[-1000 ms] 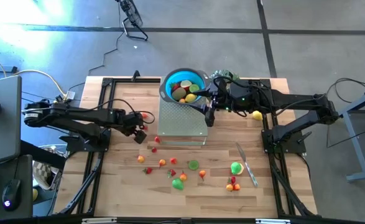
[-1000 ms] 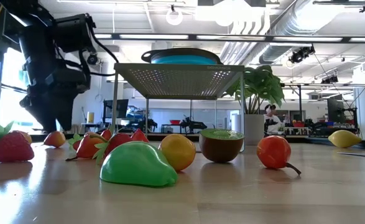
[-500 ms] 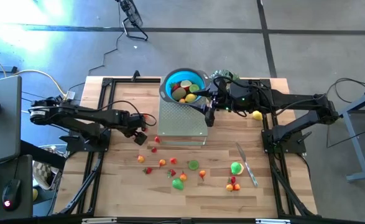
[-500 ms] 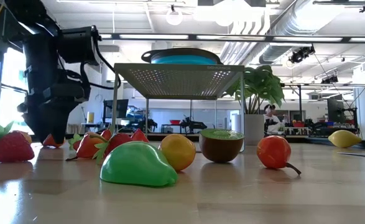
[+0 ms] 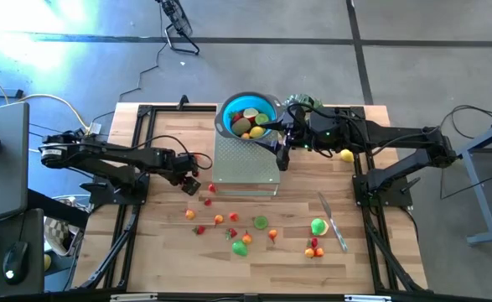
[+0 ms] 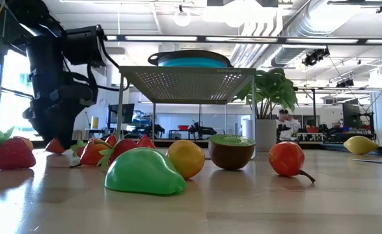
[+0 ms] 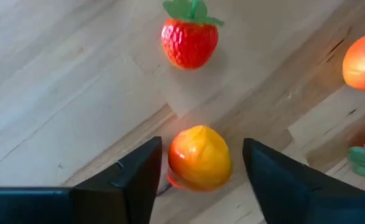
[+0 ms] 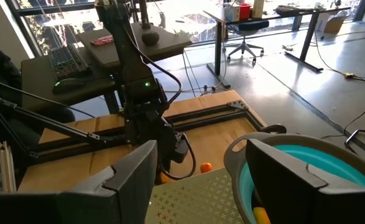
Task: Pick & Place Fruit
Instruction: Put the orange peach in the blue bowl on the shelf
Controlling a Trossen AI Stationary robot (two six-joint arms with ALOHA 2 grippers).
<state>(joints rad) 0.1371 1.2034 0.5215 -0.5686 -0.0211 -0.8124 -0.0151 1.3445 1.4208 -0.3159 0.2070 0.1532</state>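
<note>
**Left gripper narrows around an orange-red fruit**

The left gripper (image 7: 198,171) is lower than a second ago, reaching down beside the perforated metal stand (image 5: 246,159). In the low view its dark body (image 6: 54,97) now sits down at the tabletop, covering more of the small fruit behind it. Its fingers (image 7: 132,177) stand closer together than before, one on each side of an orange-red fruit (image 7: 199,157), with small gaps still showing.
</note>
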